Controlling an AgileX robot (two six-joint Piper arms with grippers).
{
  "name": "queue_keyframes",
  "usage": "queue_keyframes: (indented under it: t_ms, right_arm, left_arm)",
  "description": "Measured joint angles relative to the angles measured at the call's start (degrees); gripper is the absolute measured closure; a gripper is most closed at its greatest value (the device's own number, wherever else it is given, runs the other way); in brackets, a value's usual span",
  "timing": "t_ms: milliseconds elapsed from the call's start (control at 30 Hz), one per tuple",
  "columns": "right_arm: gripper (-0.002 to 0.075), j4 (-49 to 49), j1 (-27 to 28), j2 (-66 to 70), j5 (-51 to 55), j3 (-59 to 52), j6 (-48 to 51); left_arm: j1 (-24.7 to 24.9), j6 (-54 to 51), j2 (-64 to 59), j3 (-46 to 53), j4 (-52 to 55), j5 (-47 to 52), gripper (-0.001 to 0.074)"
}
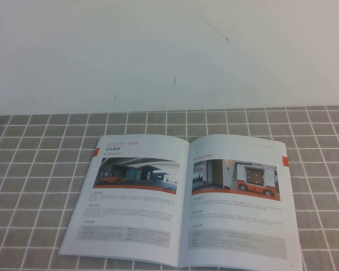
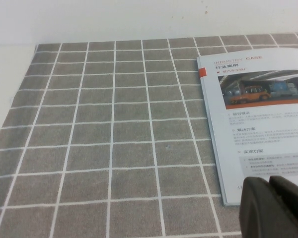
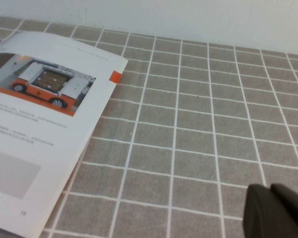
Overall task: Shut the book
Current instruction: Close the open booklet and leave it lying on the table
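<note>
An open book lies flat on the grey checked cloth, with photos of orange vehicles on both pages. Neither gripper shows in the high view. In the left wrist view my left gripper hangs over the near outer corner of the left page, its dark fingers pressed together and holding nothing. In the right wrist view my right gripper is also shut and empty. It hovers over bare cloth, well to the right of the right page.
The cloth ends at a white surface behind the book and at a white strip on the far left. Open cloth lies on both sides of the book.
</note>
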State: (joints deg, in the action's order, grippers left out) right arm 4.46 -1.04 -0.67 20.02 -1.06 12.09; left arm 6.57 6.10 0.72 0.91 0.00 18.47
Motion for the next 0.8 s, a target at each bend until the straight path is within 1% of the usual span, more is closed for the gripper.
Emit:
queue_keyframes:
  t_ms: [133, 200, 333, 500, 600, 700, 800]
  right_arm:
    - [0.0727, 0.00, 0.00, 0.00, -3.91, -0.49, 0.00]
    - [0.0727, 0.00, 0.00, 0.00, -8.21, -0.62, 0.00]
    - [0.0727, 0.00, 0.00, 0.00, -20.34, -0.62, 0.00]
    - [0.0727, 0.04, 0.00, 0.00, -39.38, -0.62, 0.00]
    - [0.0727, 0.13, 0.00, 0.00, -47.48, -0.62, 0.00]
    - [0.0727, 0.13, 0.00, 0.00, -51.85, -0.62, 0.00]
    - [0.0727, 0.51, 0.00, 0.00, -53.58, -0.62, -0.48]
  left_arm:
    - [0.00, 0.00, 0.00, 0.36, 0.00, -4.54, 0.0737]
    - [0.00, 0.00, 0.00, 0.36, 0.00, -9.88, 0.0737]
    - [0.00, 0.00, 0.00, 0.36, 0.00, -23.69, 0.0737]
    - [0.00, 0.00, 0.00, 0.36, 0.00, -40.65, 0.0737]
    - [0.00, 0.00, 0.00, 0.36, 0.00, -48.09, 0.0737]
    - [0.00, 0.00, 0.08, 0.36, 0.30, -52.56, 0.0737]
    - [0.00, 0.00, 0.08, 0.36, 0.40, -54.13, 0.0737]
